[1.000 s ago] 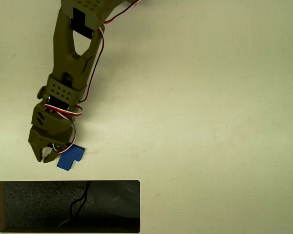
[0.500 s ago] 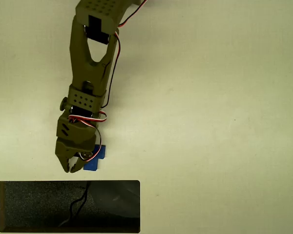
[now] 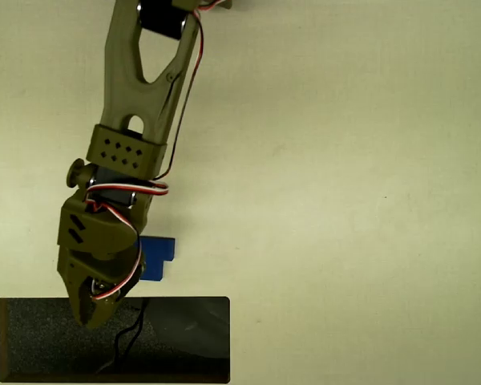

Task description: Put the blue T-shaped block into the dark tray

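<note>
A: Olive two-finger gripper (image 3: 94, 314) sits at left in the overhead view, tip over the top rim of the wide black speckled tray (image 3: 184, 341). Jaw opening: can't tell from this angle.

B: Block?

A: Small flat bright-blue T-shaped block (image 3: 157, 255) lies on the beige table (image 3: 345, 160), just right of the gripper, partly under it, above the tray.

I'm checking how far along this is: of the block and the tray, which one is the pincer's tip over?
The dark tray: the olive pincer has its tip over the tray's top rim, while the blue T-shaped block lies on the table just above the tray.
</note>
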Controlling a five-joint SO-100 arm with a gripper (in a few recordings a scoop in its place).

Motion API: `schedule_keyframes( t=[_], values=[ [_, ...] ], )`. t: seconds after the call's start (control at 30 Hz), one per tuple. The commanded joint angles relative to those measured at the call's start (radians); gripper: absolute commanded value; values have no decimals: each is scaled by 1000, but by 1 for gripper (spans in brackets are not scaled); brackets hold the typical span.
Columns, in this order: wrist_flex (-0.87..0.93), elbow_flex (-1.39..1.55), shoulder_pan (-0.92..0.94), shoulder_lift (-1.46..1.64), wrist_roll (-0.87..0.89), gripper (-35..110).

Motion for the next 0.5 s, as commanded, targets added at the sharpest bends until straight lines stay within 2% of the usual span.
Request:
schedule_keyframes(
  t=[0.0, 0.1, 0.27, 0.47],
  values=[
    [295, 94, -23, 224, -89, 0],
    [509, 252, -43, 258, -173, 0],
    [692, 301, -43, 172, -216, 0],
    [696, 189, -28, 37, -229, 0]
  ],
)
